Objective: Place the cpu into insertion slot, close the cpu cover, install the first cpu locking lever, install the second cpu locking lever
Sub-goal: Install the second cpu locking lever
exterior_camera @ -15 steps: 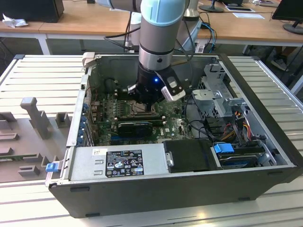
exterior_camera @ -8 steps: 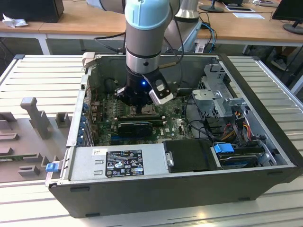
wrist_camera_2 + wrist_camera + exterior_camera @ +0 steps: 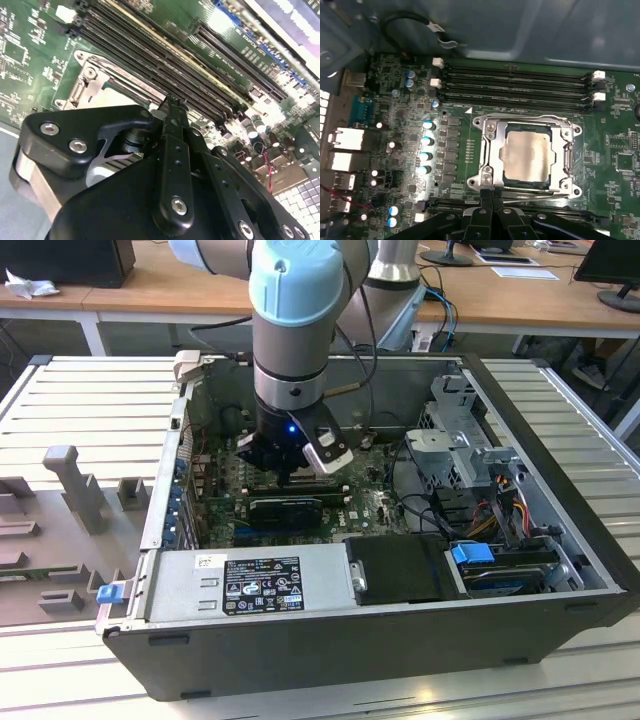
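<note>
Touching the cpu cover point(image 3: 530, 155) edge, claw point(image 3: 491, 194) pinched together.

- Socket area of the computer case point(image 3: 400, 640) hidden behind the arm point(image 3: 295, 330) in the exterior view.
- The cpu cover point(image 3: 92, 82) mostly masked by the gripper point(image 3: 172, 107) body in the second wrist view.
- Gripper point(image 3: 491, 192) base cut off by the first wrist view's edge.
- Locking lever positions too small to tell.

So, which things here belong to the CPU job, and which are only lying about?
Belong to the job:
- cpu, seated in its socket
- cpu cover, closed around it
- pincer, at the socket's edge

Only lying about:
- memory slots
- blue capacitors
- power supply
</note>
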`<act>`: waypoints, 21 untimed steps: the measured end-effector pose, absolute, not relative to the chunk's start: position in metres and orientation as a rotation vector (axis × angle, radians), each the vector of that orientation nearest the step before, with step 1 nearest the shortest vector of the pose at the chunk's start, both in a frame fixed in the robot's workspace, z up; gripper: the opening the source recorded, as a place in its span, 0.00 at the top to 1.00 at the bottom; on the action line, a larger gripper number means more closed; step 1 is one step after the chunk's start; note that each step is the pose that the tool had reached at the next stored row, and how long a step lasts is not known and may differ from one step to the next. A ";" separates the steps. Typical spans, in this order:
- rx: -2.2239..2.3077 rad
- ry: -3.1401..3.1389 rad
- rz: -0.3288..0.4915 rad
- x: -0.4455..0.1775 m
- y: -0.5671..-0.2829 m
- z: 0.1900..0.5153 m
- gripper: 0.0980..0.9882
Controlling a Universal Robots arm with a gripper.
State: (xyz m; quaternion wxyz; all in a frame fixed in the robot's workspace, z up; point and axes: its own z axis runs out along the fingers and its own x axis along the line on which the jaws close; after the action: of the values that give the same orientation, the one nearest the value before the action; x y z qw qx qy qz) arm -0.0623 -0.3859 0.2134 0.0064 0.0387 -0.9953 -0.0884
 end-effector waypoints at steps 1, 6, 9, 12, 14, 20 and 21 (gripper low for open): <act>0.122 -3.114 -0.287 -0.063 -0.387 0.213 0.99; 0.125 -3.106 -0.380 -0.067 -0.401 0.213 0.99; 0.129 -3.100 -0.429 -0.071 -0.404 0.211 0.99; 0.131 -3.098 -0.444 -0.072 -0.404 0.208 0.99; 0.133 -3.097 -0.452 -0.074 -0.404 0.206 0.99; 0.136 -3.093 -0.477 -0.074 -0.404 0.201 0.99; 0.137 -3.093 -0.482 -0.074 -0.404 0.201 0.99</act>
State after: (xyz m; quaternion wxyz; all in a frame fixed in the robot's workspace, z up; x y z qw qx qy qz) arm -0.0745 -0.4040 0.2007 0.0044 0.0436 -0.9871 -0.1537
